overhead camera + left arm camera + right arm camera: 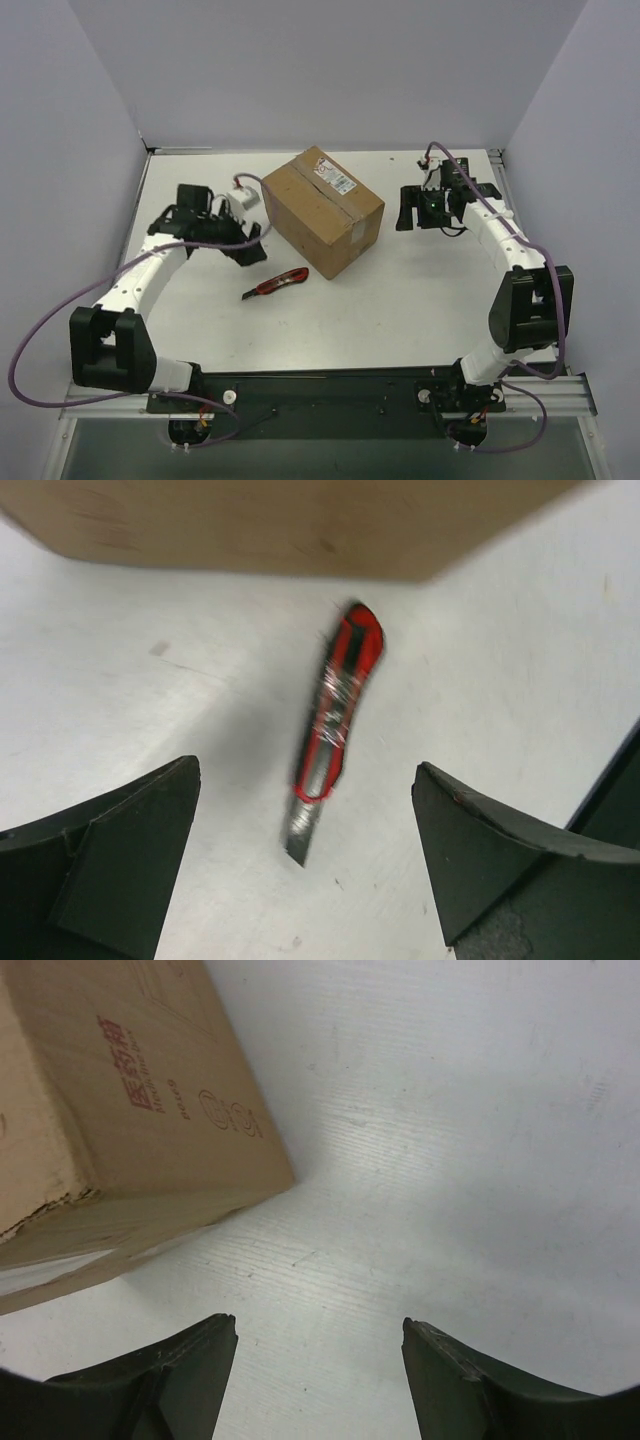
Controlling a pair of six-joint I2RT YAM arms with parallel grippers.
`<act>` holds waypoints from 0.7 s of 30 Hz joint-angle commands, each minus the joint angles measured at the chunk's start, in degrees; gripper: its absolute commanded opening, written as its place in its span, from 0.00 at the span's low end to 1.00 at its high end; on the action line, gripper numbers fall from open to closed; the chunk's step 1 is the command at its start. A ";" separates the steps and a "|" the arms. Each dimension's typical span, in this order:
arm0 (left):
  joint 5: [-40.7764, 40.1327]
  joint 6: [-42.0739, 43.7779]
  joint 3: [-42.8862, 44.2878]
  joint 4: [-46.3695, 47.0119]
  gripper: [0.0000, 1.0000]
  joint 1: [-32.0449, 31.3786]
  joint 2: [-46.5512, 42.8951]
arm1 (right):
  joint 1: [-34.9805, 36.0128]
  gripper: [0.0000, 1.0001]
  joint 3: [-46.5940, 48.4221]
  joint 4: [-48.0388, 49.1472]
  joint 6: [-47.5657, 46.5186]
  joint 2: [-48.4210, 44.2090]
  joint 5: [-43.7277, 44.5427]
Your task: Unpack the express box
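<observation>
A: Pale walls (330, 70) on 3 sides, white worktop (420, 295) below. Where's the box?

B: Box (322, 212) sits far-mid on the worktop, turned at an angle w/ one corner toward the near edge. Brown cardboard, flaps down, clear tape (361, 232) over the top seam & down the right-hand face. White label (334, 181) on top, nr the far corner. Right wrist view shows red print (150, 1065) on one side.

A: Anything else out?

B: Red & black knife (275, 285), flat on the worktop nr the box's near-left side, not touching it. Left wrist view: metal blade tip is out & points away from the box, w/ sth shiny wrapped round the handle's middle.

A: Left side?

B: Left arm (140, 275) reaches in from the left of the box. The left jaws are spread wide & released, nothing in them. They hang above the worktop, and in the wrist view the knife lies between them, no contact.

A: And right?

B: Right arm (505, 240) bends round to the right of the box. The right jaws are parted too, gripping nothing, w/ only bare worktop between them. Box is off to their left, apart from them
</observation>
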 commanded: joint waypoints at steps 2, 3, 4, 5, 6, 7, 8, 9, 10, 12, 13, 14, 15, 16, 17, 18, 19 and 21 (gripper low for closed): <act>-9.59 24.83 -12.34 -6.13 0.97 -11.43 -6.87 | 0.03 0.67 -0.47 -0.25 -3.55 -3.45 -6.69; -12.39 25.45 -13.42 -4.62 0.97 -12.67 -7.57 | 0.11 0.67 -0.56 -0.34 -3.46 -3.63 -6.87; -13.38 26.16 -14.12 -2.78 0.97 -13.99 -8.19 | 0.03 0.67 -0.74 -0.34 -3.37 -3.72 -7.13; -14.34 26.60 -15.35 -1.89 0.97 -16.18 -8.19 | 0.11 0.67 -1.17 -0.34 -3.37 -3.72 -7.22; -14.96 26.34 -15.71 -1.01 0.97 -16.90 -7.76 | 0.11 0.67 -1.53 -0.42 -3.37 -4.06 -7.22; -15.75 25.99 -15.97 0.22 0.97 -17.69 -6.71 | 0.11 0.67 -1.79 -0.34 -3.29 -4.16 -7.05; -16.54 25.20 -16.32 1.01 0.97 -18.39 -6.00 | 0.11 0.67 -2.14 -0.42 -3.20 -4.24 -7.14; -17.25 23.54 -17.11 1.80 0.97 -19.70 -5.21 | 0.11 0.67 -2.75 -0.34 -3.20 -4.59 -7.05; -17.60 23.26 -17.38 2.85 0.97 -20.15 -3.73 | 0.11 0.67 -2.93 -0.34 -3.11 -4.68 -7.14; -18.22 23.09 -18.08 4.00 0.96 -21.38 -2.31 | 0.11 0.67 -3.55 -0.25 -2.76 -5.03 -7.40; -18.57 22.91 -18.08 5.22 0.95 -21.65 -1.17 | 0.11 0.67 -3.73 -0.25 -2.76 -5.21 -7.40; -19.01 22.82 -17.91 5.41 0.94 -21.82 -0.64 | 0.11 0.67 -3.99 -0.16 -2.76 -5.38 -7.31; -19.19 22.47 -17.47 5.59 0.93 -22.00 0.06 | 0.11 0.67 -4.34 -0.16 -2.76 -5.65 -7.14; -19.36 22.30 -17.21 6.11 0.91 -22.18 1.11 | 0.11 0.67 -4.60 -0.07 -2.67 -5.82 -7.05; -19.80 21.77 -16.94 6.46 0.89 -22.18 1.64 | 0.11 0.67 -4.78 0.01 -2.76 -6.09 -6.96; -20.06 21.42 -16.85 6.90 0.88 -22.18 2.43 | 0.11 0.67 -5.04 0.10 -2.76 -6.35 -6.87; -20.50 21.16 -17.38 8.65 0.88 -22.26 2.79 | 0.11 0.67 -5.65 0.28 -2.76 -6.53 -6.87; -22.00 20.36 -17.82 10.07 0.88 -22.53 3.93 | 0.11 0.67 -6.19 0.37 -2.76 -7.05 -6.70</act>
